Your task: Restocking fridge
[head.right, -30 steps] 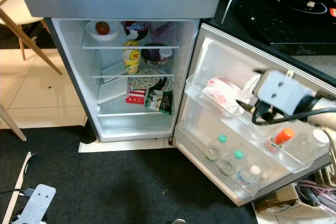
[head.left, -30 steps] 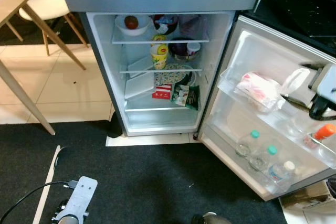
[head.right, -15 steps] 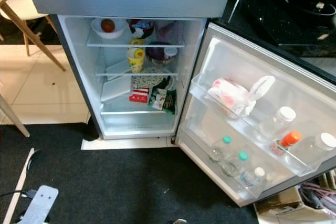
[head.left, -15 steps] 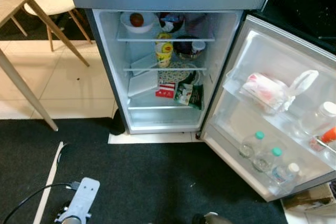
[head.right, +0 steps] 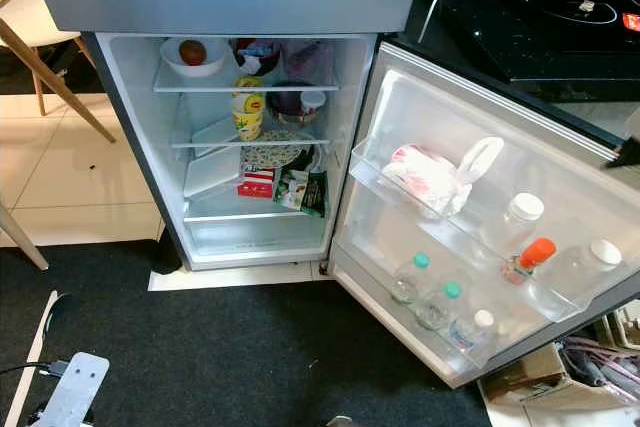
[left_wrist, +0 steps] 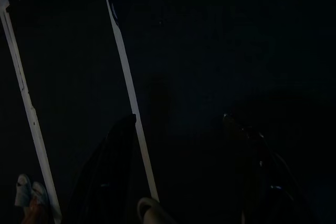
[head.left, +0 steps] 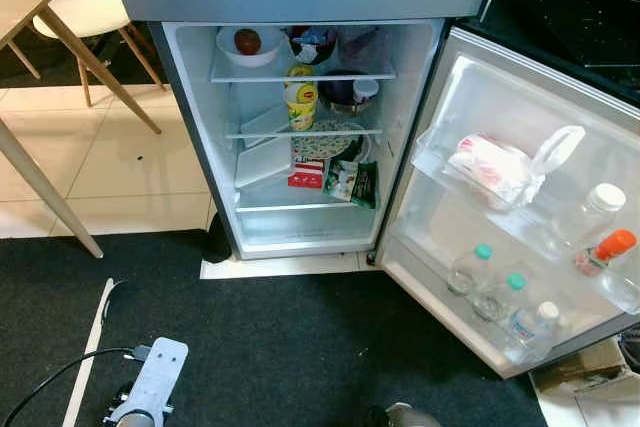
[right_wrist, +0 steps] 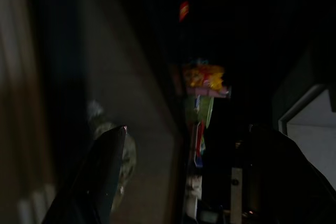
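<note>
Dark carpet (head.left: pixel 300 347) nearest, with a white strip and a cable at near left. Left claw (left_wrist: pixel 184 171) hangs idle over that carpet, its fingers spread wide, holding nothing. Right claw (right_wrist: pixel 184 177) also spread wide and empty in its dim wrist view, pointed at dark clutter off to the right.

Fridge door (head.right: pixel 480 147) swung open to the right. Lower door bin (head.right: pixel 440 332) holds three small water bottles. Upper door bin (head.right: pixel 470 237) holds a pink-and-white bag (head.right: pixel 425 175), a white-capped jar (head.right: pixel 512 222), an orange-capped bottle (head.right: pixel 528 258) and a clear bottle (head.right: pixel 578 269).

Farther in, fridge (head.left: pixel 300 137) shelves: white bowl with an apple (head.left: pixel 247 41) at top left, yellow cup (head.left: pixel 299 104) mid shelf, packets and a white tray below.

Judgement: claws are empty, so next item needs fetching; bottom shelf looks freest. Keep the arm clear of the door bins when reaching in.
</note>
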Available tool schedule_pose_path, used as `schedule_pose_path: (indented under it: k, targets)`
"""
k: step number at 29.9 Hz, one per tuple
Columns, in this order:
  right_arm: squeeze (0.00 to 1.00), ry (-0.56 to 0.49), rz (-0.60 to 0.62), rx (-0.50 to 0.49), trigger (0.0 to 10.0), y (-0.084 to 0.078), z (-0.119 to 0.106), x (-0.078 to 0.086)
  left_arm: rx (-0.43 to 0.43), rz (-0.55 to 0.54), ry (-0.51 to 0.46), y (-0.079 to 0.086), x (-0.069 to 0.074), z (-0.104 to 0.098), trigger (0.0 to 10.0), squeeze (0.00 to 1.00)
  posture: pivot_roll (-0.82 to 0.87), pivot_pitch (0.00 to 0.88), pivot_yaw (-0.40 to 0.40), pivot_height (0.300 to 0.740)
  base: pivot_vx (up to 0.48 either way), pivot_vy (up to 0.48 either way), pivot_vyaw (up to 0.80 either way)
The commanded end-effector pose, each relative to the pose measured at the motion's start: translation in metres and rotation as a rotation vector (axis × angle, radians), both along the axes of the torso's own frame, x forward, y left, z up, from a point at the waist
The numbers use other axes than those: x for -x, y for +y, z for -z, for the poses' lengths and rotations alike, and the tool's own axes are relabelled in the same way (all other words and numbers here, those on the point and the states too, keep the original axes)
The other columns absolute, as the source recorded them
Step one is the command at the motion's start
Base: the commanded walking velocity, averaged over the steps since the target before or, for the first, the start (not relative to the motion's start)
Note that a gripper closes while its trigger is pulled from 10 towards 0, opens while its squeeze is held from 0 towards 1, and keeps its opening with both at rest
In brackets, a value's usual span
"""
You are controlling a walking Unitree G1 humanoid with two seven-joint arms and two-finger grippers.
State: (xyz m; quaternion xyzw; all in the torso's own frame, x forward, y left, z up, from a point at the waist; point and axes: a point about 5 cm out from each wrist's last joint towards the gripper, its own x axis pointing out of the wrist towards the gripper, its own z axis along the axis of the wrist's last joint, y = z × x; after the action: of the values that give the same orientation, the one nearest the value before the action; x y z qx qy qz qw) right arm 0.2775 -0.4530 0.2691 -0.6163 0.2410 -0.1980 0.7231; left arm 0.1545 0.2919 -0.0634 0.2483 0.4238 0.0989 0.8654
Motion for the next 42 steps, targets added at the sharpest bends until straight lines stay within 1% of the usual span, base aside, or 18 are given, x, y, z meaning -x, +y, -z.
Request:
schedule_pose_path:
  k: [1, 5, 9, 10, 13, 14, 15, 17, 18, 19, 20, 22, 25, 27, 33, 39, 40, 42]
  targets:
    - [0.0, 0.089, 0.01, 0.022, 10.0, -0.003, 0.011, 0.003, 0.016, -0.016, 0.03, -0.006, 0.008, 0.006, 10.0, 0.0, -0.03, 0.064, -0.061, 0.706, 0.0, 0.0, 0.0]
    - [0.0, 0.13, 0.016, 0.036, 10.0, -0.005, 0.014, 0.005, 0.018, -0.02, 0.032, -0.006, 0.009, 0.007, 10.0, 0.0, -0.03, 0.068, -0.064, 0.706, 0.0, 0.0, 0.0]
    - [0.0, 0.166, 0.018, 0.021, 10.0, -0.005, 0.017, 0.006, 0.019, -0.021, 0.035, -0.006, 0.01, 0.007, 10.0, 0.0, -0.03, 0.068, -0.062, 0.706, 0.0, 0.0, 0.0]
    - [0.0, 0.16, 0.021, 0.021, 10.0, -0.006, 0.016, 0.006, 0.019, -0.021, 0.036, -0.006, 0.01, 0.007, 10.0, 0.0, -0.03, 0.067, -0.061, 0.706, 0.0, 0.0, 0.0]
    - [0.0, 0.124, 0.03, 0.038, 10.0, -0.006, 0.011, 0.005, 0.017, -0.023, 0.036, -0.005, 0.009, 0.007, 10.0, 0.0, -0.03, 0.067, -0.06, 0.706, 0.0, 0.0, 0.0]
    - [0.0, 0.097, 0.036, 0.05, 10.0, -0.007, 0.007, 0.005, 0.016, -0.024, 0.036, -0.005, 0.009, 0.007, 10.0, 0.0, -0.03, 0.067, -0.06, 0.706, 0.0, 0.0, 0.0]
    - [0.0, 0.097, 0.036, 0.05, 10.0, -0.007, 0.007, 0.005, 0.016, -0.024, 0.036, -0.005, 0.009, 0.007, 10.0, 0.0, -0.03, 0.067, -0.06, 0.706, 0.0, 0.0, 0.0]
    - [0.0, 0.0, 0.056, 0.082, 10.0, -0.007, -0.005, 0.003, 0.014, -0.025, 0.036, -0.004, 0.009, 0.006, 10.0, 0.0, -0.03, 0.065, -0.057, 0.706, 0.0, 0.0, 0.0]
    - [0.0, -0.048, 0.069, 0.075, 10.0, -0.008, -0.01, 0.003, 0.014, -0.025, 0.036, -0.004, 0.009, 0.006, 10.0, 0.0, -0.03, 0.065, -0.057, 0.706, 0.0, 0.0, 0.0]
    - [0.0, -0.048, 0.069, 0.075, 10.0, -0.008, -0.01, 0.003, 0.014, -0.025, 0.036, -0.004, 0.009, 0.006, 10.0, 0.0, -0.03, 0.065, -0.057, 0.706, 0.0, 0.0, 0.0]
    - [0.0, -0.073, 0.085, 0.067, 10.0, -0.008, -0.011, 0.003, 0.014, -0.025, 0.037, -0.004, 0.009, 0.006, 10.0, 0.0, -0.03, 0.063, -0.058, 0.706, 0.0, 0.0, 0.0]
    - [0.0, -0.055, 0.115, 0.043, 10.0, -0.01, -0.006, 0.004, 0.016, -0.027, 0.036, -0.004, 0.008, 0.006, 10.0, 0.0, -0.03, 0.062, -0.057, 0.706, 0.0, 0.0, 0.0]
    - [0.0, 0.002, 0.141, 0.077, 10.0, -0.013, 0.005, 0.008, 0.017, -0.027, 0.037, -0.005, 0.008, 0.007, 10.0, 0.0, -0.02, 0.057, -0.056, 0.706, 0.0, 0.0, 0.0]
    - [0.0, 0.019, 0.149, 0.091, 10.0, -0.014, 0.007, 0.01, 0.017, -0.028, 0.037, -0.005, 0.008, 0.007, 10.0, 0.0, -0.02, 0.057, -0.056, 0.706, 0.0, 0.0, 0.0]
    - [0.0, 0.039, 0.193, 0.122, 10.0, -0.019, 0.021, 0.019, 0.004, -0.045, 0.044, 0.002, 0.012, 0.006, 10.0, 0.0, 0.0, 0.055, -0.051, 0.706, 0.0, 0.0, 0.0]
    - [0.0, 0.069, 0.203, 0.119, 10.0, -0.02, 0.026, 0.02, 0.002, -0.048, 0.045, 0.003, 0.013, 0.005, 10.0, 0.0, 0.0, 0.046, -0.051, 0.706, 0.0, 0.0, 0.0]
    - [0.0, 0.126, 0.189, 0.106, 10.0, -0.018, 0.029, 0.018, 0.001, -0.053, 0.043, 0.003, 0.013, 0.005, 10.0, 0.0, 0.0, 0.049, -0.049, 0.706, 0.0, 0.0, 0.0]
    - [0.0, 0.142, 0.183, 0.106, 10.0, -0.017, 0.029, 0.018, 0.001, -0.054, 0.043, 0.003, 0.013, 0.005, 10.0, 0.0, 0.0, 0.049, -0.049, 0.706, 0.0, 0.0, 0.0]
